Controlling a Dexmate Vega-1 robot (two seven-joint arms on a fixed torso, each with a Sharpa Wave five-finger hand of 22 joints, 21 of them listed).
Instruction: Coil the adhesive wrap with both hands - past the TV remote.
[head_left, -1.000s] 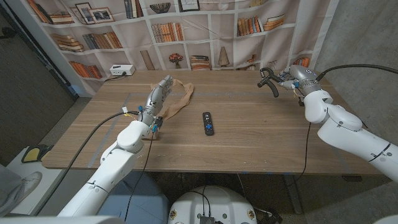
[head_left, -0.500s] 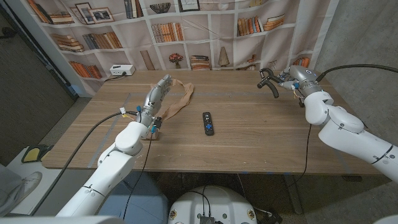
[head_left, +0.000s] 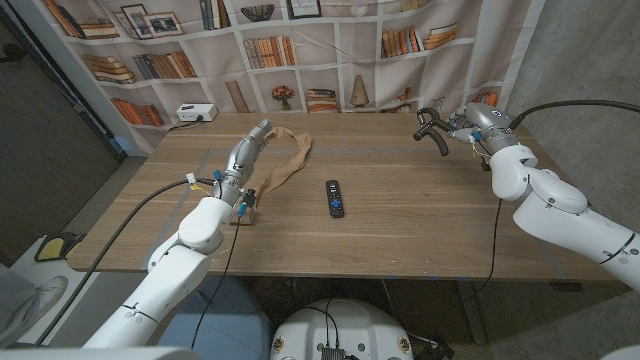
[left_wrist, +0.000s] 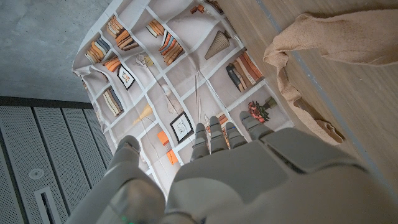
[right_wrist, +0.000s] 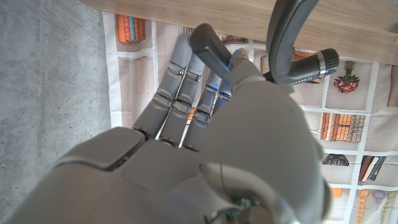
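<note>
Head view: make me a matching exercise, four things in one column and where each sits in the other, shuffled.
Things:
1. wrap
2. remote
3. left hand
4. right hand

Places:
A. table's middle
B. far right of the table, fingers curled
C. just left of the wrap, fingers stretched out
D. between the left hand and the remote

Pairs: 1-D, 2-A, 3-C, 4-B
</note>
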